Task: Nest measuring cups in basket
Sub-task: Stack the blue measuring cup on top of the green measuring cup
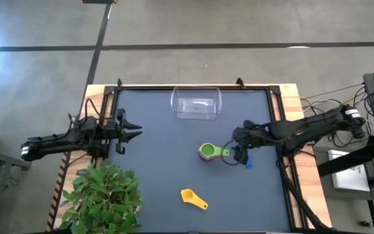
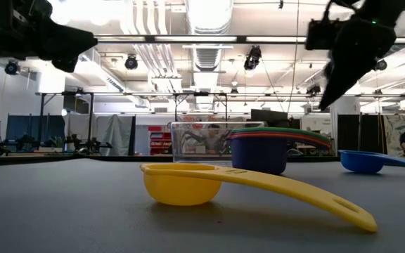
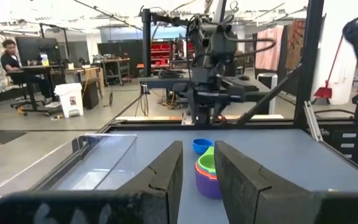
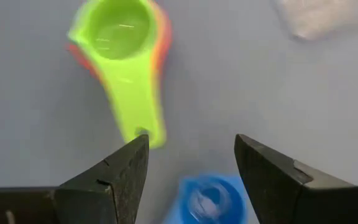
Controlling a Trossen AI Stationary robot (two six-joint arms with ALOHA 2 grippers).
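A stack of nested measuring cups, green on top [image 1: 208, 151], stands on the dark table mid-right; orange, red and purple rims show beneath [image 2: 259, 151]. No teal cup can be made out. A blue cup [image 1: 248, 161] lies just right of the stack, and a yellow cup [image 1: 190, 196] sits near the front edge. The clear basket [image 1: 196, 104] rests at the far edge. My right gripper [image 4: 191, 146] is open and raised above the table over the blue cup [image 4: 210, 199], beside the green handle's end [image 4: 145, 134]. My left gripper [image 1: 132, 133] is nearly shut at the table's left.
A potted plant [image 1: 102, 195] stands at the table's near left corner. Bare table lies between the left gripper and the stack, and between the stack and the basket. Black rails run along the table's edges [image 1: 174, 86]. A person sits far off in the room [image 3: 8, 59].
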